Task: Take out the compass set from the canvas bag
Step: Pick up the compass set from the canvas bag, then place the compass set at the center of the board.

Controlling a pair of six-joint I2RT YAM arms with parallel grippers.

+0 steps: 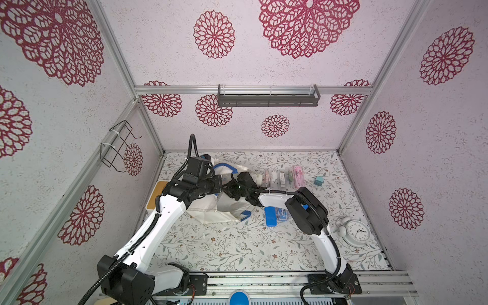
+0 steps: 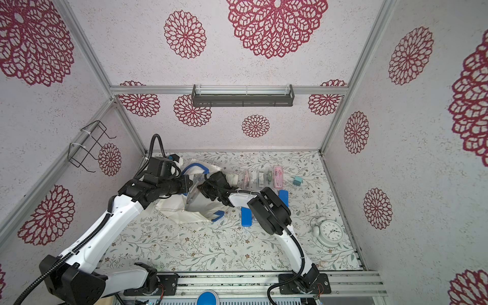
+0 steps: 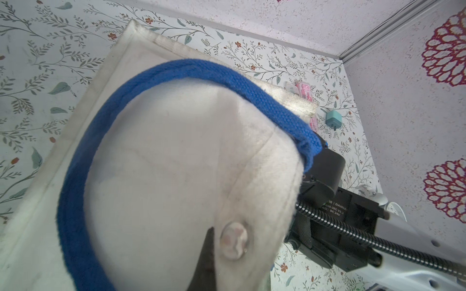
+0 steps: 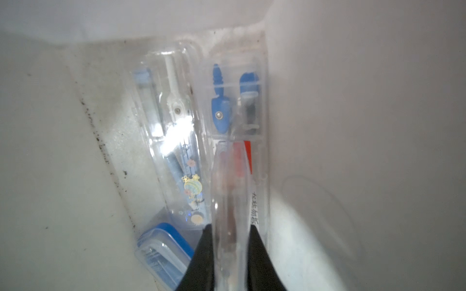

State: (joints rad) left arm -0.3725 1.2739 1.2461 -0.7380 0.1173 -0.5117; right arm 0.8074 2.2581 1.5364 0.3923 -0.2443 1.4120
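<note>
The off-white canvas bag [image 1: 211, 215] with bright blue woven strap handles [image 3: 176, 73] is lying crumpled toward the far left corner of the floral-print tabletop [image 1: 237, 250]. The left gripper [image 3: 219, 245] is pinching the soft rim fabric, its jaws fully closed. Inside the bag, the right gripper [image 4: 230, 228] is squeezing a slim, clear, hard-plastic compass set [image 4: 230, 189] edge-on between its dark fingers [image 4: 201, 252]. Other transparent cases [image 4: 176, 126] are lying beside it against the pale cloth wall. Bare surface is stretching from the bag to the near edge. A round white alarm clock [image 1: 355, 232] is sitting by the right edge.
</note>
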